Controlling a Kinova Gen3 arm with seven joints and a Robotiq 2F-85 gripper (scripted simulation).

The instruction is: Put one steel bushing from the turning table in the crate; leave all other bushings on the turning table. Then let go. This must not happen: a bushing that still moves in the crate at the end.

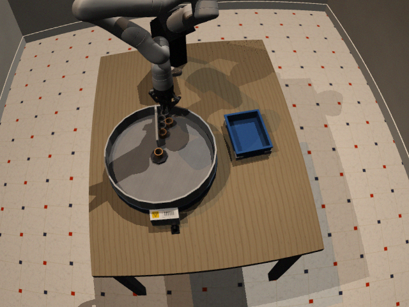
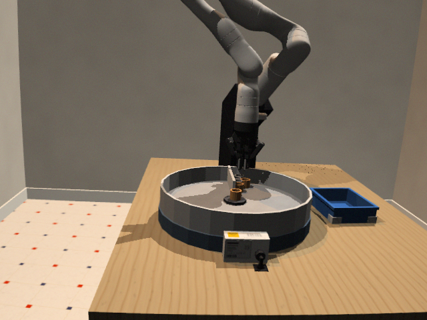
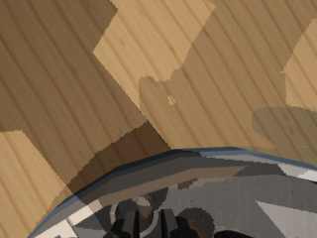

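Standing upright against the straight divider bar (image 1: 155,125), just inside the far rim of the turning table (image 1: 110,171), the nearest steel bushing (image 1: 161,118) has its bore pointing straight up. A second grey one (image 1: 162,125) touches it on the side toward the hub. Brass-coloured bushings crowd close: one (image 1: 169,121) just beside the grey pair, another (image 1: 162,132) further along the bar, and a third (image 1: 158,152) on the central hub.

The gripper (image 1: 163,107) hangs vertically almost straight over that first steel bushing, fingertips at about rim height in the exterior view (image 2: 244,164). Its fingers are drawn nearly together and grasp nothing. Whether the tips already reach into the bore I cannot tell; the wrist view shows only dark finger shapes at its lower edge.

What matters next, in my judgement, is the vertical line from fingertips to bore, with the bar on one side and the brass neighbour on the other leaving little room. The blue crate (image 1: 227,130) sits well apart, to the right of the turning table.
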